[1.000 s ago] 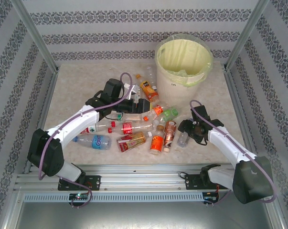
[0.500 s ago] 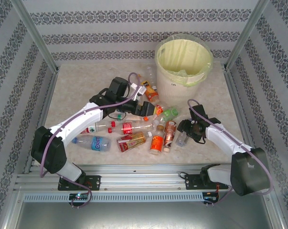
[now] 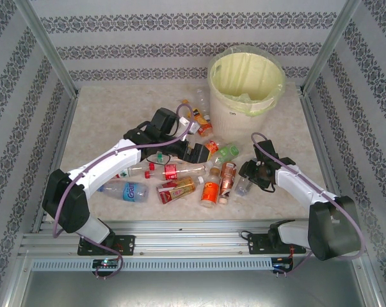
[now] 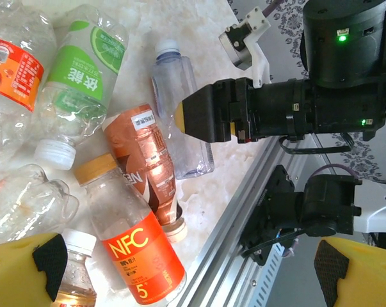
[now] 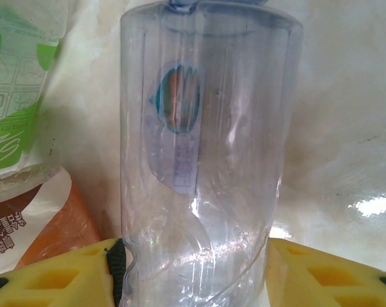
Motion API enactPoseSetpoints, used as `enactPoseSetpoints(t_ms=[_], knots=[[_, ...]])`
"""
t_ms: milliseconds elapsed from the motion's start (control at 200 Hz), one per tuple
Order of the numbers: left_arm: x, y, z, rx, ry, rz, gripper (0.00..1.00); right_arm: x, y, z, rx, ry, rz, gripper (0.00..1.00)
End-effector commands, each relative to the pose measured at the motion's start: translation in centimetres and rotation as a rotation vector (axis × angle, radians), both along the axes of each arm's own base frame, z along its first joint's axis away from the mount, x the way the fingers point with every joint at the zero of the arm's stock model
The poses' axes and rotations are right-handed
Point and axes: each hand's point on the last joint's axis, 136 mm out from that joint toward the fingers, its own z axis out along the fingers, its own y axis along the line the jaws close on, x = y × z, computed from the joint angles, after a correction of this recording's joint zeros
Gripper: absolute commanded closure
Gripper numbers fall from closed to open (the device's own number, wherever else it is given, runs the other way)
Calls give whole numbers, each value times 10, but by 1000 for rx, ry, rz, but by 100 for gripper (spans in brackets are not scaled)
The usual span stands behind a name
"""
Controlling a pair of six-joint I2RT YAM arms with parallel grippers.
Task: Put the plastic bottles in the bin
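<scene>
Presently, right tool (image 5: 193, 275) pinches the clear bottle (image 5: 199, 160) around its middle, lying on the desk (image 3: 116, 109) at the edge of the pile (image 3: 193, 176), well apart from the bin (image 3: 244, 109); left tool (image 4: 193, 265) spread wide, empty, above it; hazard: thin slick wall may buckle, bottle squirting free.

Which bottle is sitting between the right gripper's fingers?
The clear bottle with only a small round sticker and no wrap label, flanked by the fingers of the right gripper. It lies at the pile's right edge, beside the brown-orange-labelled bottle.
</scene>
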Motion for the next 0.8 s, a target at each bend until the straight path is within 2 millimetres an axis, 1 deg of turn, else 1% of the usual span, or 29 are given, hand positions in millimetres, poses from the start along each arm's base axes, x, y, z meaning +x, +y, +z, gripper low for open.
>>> enactPoseSetpoints(t_ms=[0, 105, 310, 405, 610, 679, 794], knots=[[-3, 6, 12, 17, -82, -5, 0, -3, -7, 1, -30, -9, 1, 44], [-1, 10, 14, 33, -107, 16, 0, -2, -9, 10, -35, -38, 7, 45], [-2, 10, 18, 23, -125, 14, 0, -6, -11, 29, -47, -87, 27, 45], [0, 13, 22, 24, -148, 29, 0, -8, -13, 41, -55, -117, 37, 45], [2, 19, 27, 39, -183, 54, 0, -15, -11, 73, -50, -191, 60, 47], [2, 21, 30, 41, -206, 59, 0, -17, -10, 87, -49, -220, 66, 47], [4, 27, 35, 60, -243, 76, 0, -21, -15, 111, -67, -264, 59, 48]])
